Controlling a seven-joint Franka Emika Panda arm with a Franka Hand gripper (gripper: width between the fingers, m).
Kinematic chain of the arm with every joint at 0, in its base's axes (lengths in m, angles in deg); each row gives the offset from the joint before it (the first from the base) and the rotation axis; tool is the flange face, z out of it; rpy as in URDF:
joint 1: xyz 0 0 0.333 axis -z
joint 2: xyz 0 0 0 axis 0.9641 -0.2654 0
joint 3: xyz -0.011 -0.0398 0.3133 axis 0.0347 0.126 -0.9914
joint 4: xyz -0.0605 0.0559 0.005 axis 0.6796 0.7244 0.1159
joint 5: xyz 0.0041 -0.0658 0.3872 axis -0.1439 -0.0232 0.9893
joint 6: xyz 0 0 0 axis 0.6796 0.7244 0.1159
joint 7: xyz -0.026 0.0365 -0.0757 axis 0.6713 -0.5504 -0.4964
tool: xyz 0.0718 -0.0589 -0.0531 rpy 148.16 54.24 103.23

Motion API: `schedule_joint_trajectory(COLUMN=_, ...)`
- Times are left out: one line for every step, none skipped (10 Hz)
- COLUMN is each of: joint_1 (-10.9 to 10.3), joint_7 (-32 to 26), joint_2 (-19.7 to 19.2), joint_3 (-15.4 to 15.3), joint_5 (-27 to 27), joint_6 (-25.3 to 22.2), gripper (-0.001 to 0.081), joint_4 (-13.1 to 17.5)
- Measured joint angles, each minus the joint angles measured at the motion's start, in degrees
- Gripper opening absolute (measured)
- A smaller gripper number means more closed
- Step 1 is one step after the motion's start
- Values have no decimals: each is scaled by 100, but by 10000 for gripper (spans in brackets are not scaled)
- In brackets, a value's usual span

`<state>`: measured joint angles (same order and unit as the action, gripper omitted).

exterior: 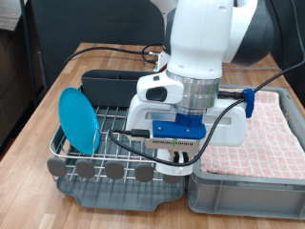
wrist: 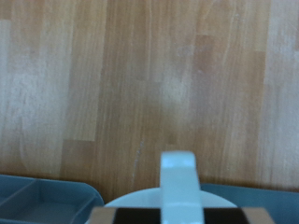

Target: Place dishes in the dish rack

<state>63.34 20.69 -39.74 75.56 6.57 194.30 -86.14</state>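
Note:
The light-blue plate [exterior: 78, 119] stands upright in the silver wire dish rack [exterior: 114, 153] at the exterior view's left. My gripper [exterior: 177, 145] hangs low over the rack's right part, its fingers showing just below the blue wrist mount. In the wrist view the pale handle of the small white cup [wrist: 131, 199] sits between the dark finger pads, held close against the gripper [wrist: 177, 207]. The grey utensil caddy [exterior: 108, 83] stands at the rack's far side. The wooden spoon is out of view.
A grey bin lined with a pink checked towel [exterior: 255, 134] stands right of the rack, close to the arm. Black cables [exterior: 133, 135] trail over the rack. Wooden table top [wrist: 149, 84] lies beyond the rack. The rack's grey edges [wrist: 42, 194] frame the cup.

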Motion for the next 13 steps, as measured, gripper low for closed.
schedule_joint_trajectory(joint_1=126, joint_7=-116, joint_2=-57, joint_3=-102, joint_5=155, joint_6=-89, gripper=72, joint_4=95)
schedule_joint_trajectory(joint_1=180, joint_7=-127, joint_2=-107, joint_3=-140, joint_5=211, joint_6=-230, gripper=72, joint_4=188)
schedule_joint_trajectory(joint_1=193, joint_7=-126, joint_2=-141, joint_3=-144, joint_5=225, joint_6=-363, gripper=72, joint_4=265)
schedule_joint_trajectory(joint_1=193, joint_7=-115, joint_2=-177, joint_3=-145, joint_5=228, joint_6=-515, gripper=72, joint_4=345)
schedule_joint_trajectory(joint_1=193, joint_7=-111, joint_2=-209, joint_3=-145, joint_5=240, joint_6=-653, gripper=72, joint_4=416)
schedule_joint_trajectory(joint_1=197, joint_7=-111, joint_2=-235, joint_3=-153, joint_5=287, joint_6=-714, gripper=72, joint_4=458)
schedule_joint_trajectory(joint_1=203, joint_7=-111, joint_2=-255, joint_3=-166, joint_5=331, joint_6=-736, gripper=72, joint_4=468)
schedule_joint_trajectory(joint_1=205, joint_7=-111, joint_2=-278, joint_3=-169, joint_5=343, joint_6=-741, gripper=72, joint_4=473)
schedule_joint_trajectory(joint_1=206, joint_7=-111, joint_2=-313, joint_3=-165, joint_5=343, joint_6=-745, gripper=72, joint_4=483)
schedule_joint_trajectory(joint_1=197, joint_7=-86, joint_2=-362, joint_3=-140, joint_5=310, joint_6=-820, gripper=72, joint_4=511)
schedule_joint_trajectory(joint_1=188, joint_7=-59, joint_2=-412, joint_3=-109, joint_5=292, joint_6=-854, gripper=72, joint_4=536)
schedule_joint_trajectory(joint_1=186, joint_7=-48, joint_2=-451, joint_3=-96, joint_5=289, joint_6=-853, gripper=72, joint_4=562)
schedule_joint_trajectory(joint_1=181, joint_7=-42, joint_2=-485, joint_3=-84, joint_5=282, joint_6=-849, gripper=72, joint_4=588)
